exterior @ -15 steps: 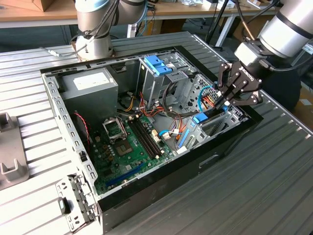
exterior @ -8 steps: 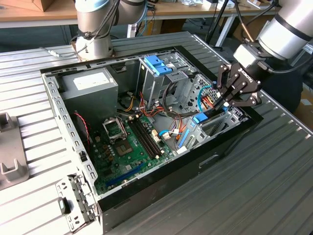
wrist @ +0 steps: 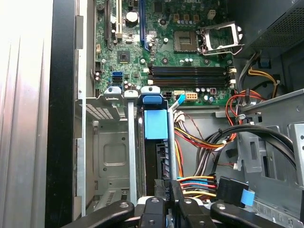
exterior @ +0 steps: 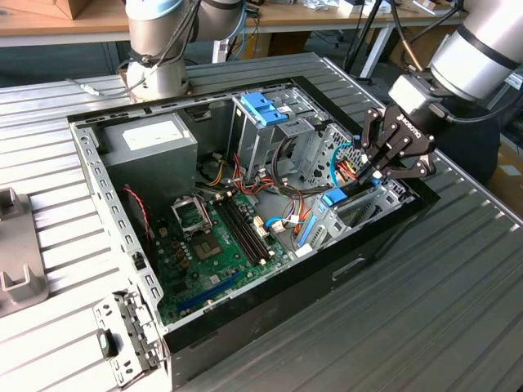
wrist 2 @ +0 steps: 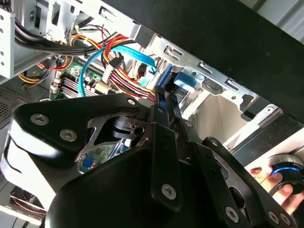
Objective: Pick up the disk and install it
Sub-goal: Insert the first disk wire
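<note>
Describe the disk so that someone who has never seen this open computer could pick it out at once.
Start at the open computer case on the ribbed metal table. Go to the drive bay at its front corner, under the pincer. The disk stands on edge in that bay; its light blue plastic carrier sets it apart from the bare grey metal dividers beside it and from the blue latch atop the taller cage.

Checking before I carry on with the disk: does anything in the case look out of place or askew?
One oddity: fingertips rest on a round blue-lit knob in the second wrist view. Otherwise, the disk stands upright in its bay, and the gripper is over it.
</note>
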